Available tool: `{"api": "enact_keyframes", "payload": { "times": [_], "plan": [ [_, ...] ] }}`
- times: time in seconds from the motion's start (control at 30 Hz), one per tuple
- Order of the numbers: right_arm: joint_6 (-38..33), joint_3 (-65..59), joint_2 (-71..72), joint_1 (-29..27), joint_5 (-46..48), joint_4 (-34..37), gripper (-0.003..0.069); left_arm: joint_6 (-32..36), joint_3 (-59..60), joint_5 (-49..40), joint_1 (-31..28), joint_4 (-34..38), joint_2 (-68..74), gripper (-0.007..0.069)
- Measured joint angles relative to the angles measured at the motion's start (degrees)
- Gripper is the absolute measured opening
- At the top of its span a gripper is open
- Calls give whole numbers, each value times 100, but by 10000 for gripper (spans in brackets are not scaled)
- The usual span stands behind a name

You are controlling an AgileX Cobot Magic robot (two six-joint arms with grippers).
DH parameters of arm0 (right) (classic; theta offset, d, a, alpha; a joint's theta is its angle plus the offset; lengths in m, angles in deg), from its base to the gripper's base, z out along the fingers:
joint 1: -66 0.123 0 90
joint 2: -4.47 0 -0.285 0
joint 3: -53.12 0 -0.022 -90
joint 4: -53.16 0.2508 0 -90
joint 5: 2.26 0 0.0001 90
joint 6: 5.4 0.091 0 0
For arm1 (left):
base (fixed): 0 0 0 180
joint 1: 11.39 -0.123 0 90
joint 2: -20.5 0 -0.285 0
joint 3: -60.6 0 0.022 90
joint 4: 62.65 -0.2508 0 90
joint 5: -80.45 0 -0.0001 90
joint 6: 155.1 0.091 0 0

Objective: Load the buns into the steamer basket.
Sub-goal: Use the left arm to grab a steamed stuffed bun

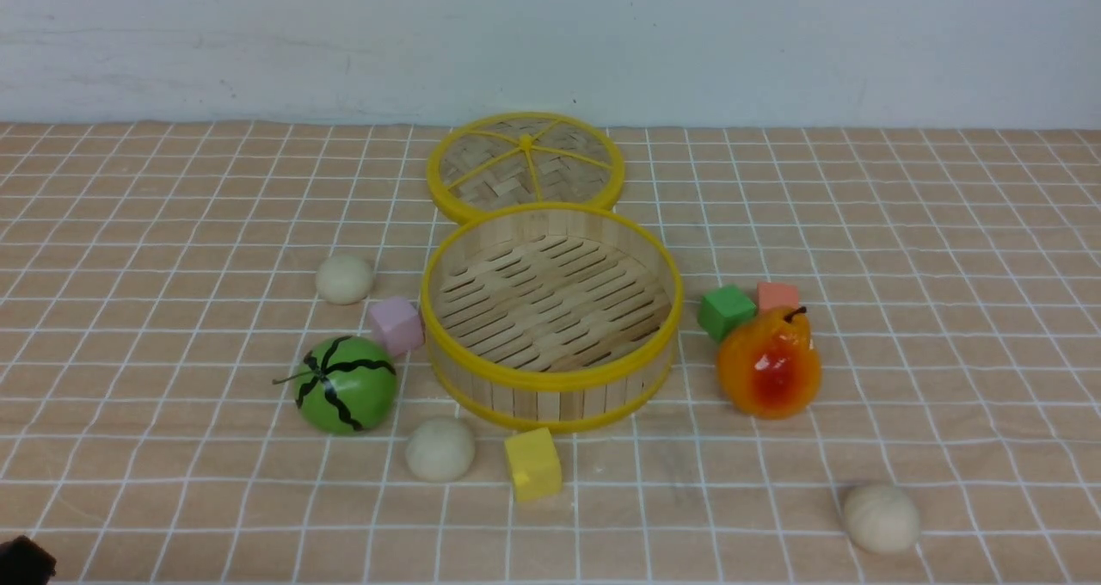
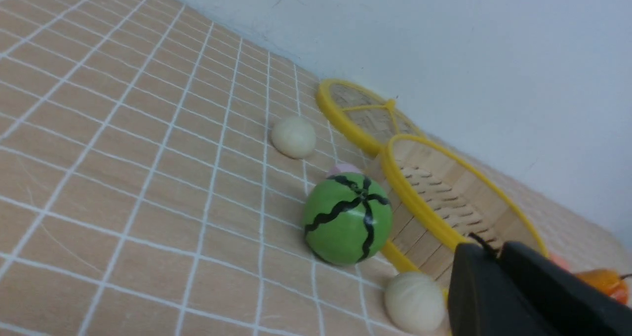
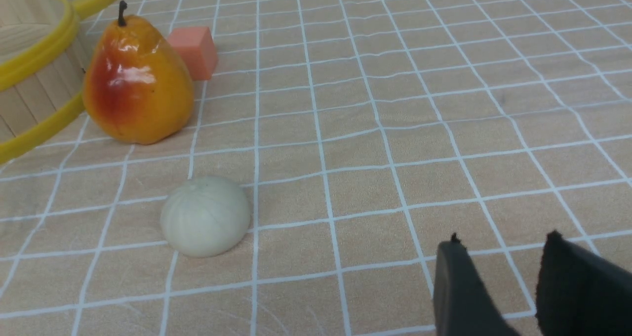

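The steamer basket (image 1: 550,384) stands mid-table and holds nothing. Three cream buns lie on the cloth: one (image 1: 345,279) left of the basket, one (image 1: 440,449) at its front left, and one (image 1: 881,517) at the front right. In the left wrist view my left gripper (image 2: 498,249) is shut with nothing in it, short of the near bun (image 2: 414,301) and the basket (image 2: 419,202). My right gripper (image 3: 503,242) is open and holds nothing. It hovers low over the cloth, off to one side of the third bun (image 3: 205,216).
A green watermelon ball (image 1: 346,384) and a pink cube (image 1: 396,325) sit left of the basket, and a yellow cube (image 1: 533,463) in front of it. An orange pear (image 1: 768,363), a green cube (image 1: 726,311) and a salmon cube (image 1: 778,296) are on its right. The woven lid (image 1: 525,165) lies behind.
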Motion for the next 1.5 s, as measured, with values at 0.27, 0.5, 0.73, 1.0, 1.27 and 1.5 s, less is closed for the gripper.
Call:
{"api": "enact_keyframes", "payload": {
  "times": [0.27, 0.5, 0.73, 1.0, 1.27, 1.5],
  "plan": [
    [0, 0, 0, 0, 0, 0, 241, -428, -376, 322, 0, 290, 0, 57],
    [0, 0, 0, 0, 0, 0, 241, -229, -1944, -821, 0, 258, 538, 57],
    [0, 0, 0, 0, 0, 0, 241, 840, -2886, -2755, 0, 129, 1831, 57],
    [0, 0, 0, 0, 0, 0, 241, 1499, -2891, -3263, 0, 368, 3079, 67],
    [0, 0, 0, 0, 0, 0, 241, 3283, -3507, -2917, 5, 1711, 4956, 74],
    [0, 0, 0, 0, 0, 0, 241, 3790, -4534, -2972, 426, 1851, 6820, 84]
  ]
}}
